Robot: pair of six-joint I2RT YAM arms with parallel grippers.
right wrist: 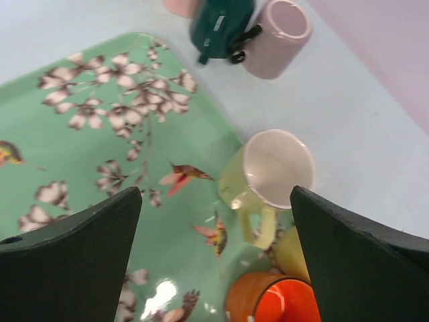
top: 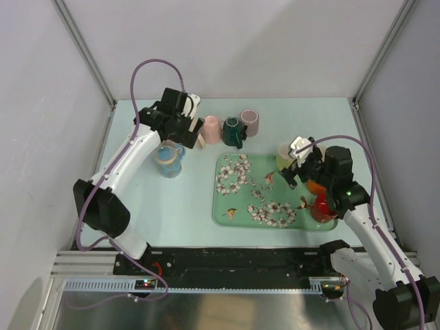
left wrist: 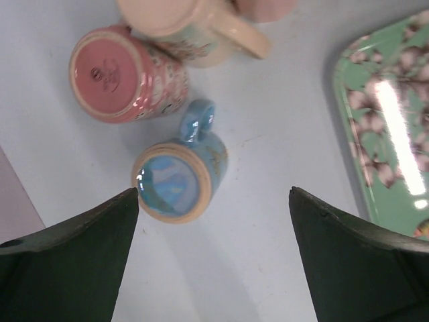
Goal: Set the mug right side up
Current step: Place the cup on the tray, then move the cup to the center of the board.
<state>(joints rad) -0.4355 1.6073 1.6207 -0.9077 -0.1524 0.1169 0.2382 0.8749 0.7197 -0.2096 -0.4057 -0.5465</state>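
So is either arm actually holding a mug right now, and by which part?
No, nothing is held. The left gripper hangs open above the blue mug, and the right gripper is open over the pale green mug.

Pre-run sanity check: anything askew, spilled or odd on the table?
Yes: the blue mug and the pink mug beside it stand upside down, bases up, on the table left of the tray. No spill or breakage visible.
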